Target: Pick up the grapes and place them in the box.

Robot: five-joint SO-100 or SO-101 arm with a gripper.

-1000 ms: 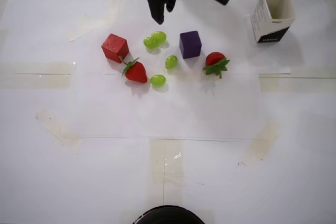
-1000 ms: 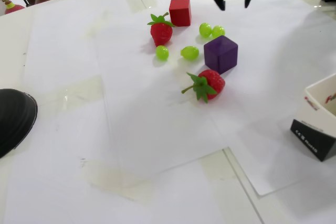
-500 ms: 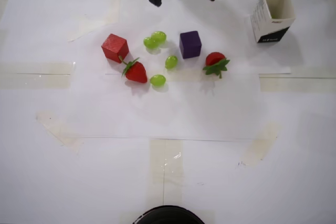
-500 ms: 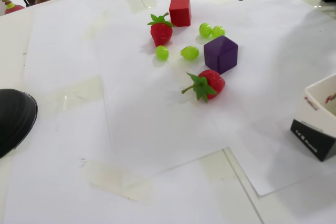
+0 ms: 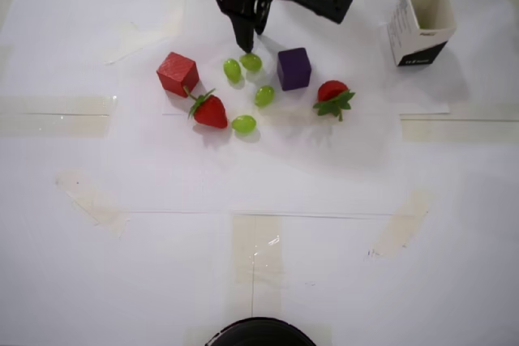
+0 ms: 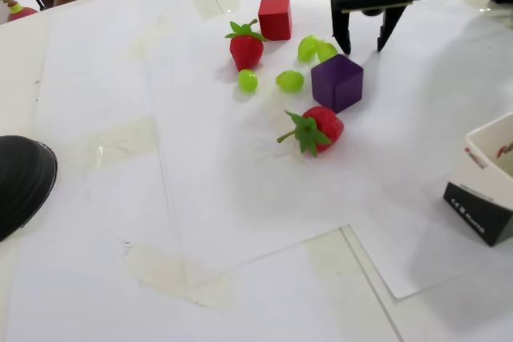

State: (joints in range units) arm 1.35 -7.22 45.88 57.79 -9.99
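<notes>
Green grapes [image 6: 314,48] lie just left of the gripper [image 6: 362,43] in the fixed view; jaws spread, empty.

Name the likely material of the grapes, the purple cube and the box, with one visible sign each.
Grapes: probably plastic, glossy with highlights.
Purple cube: perhaps painted wood or plastic, matt flat faces with sharp edges.
Box: thin white card, with folded walls and printing.

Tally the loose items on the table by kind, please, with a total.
Small glossy green grapes: 4
Red strawberries with green leaves: 2
Wooden cubes, one red, one purple: 2
White paper carton: 1
Total: 9
</notes>
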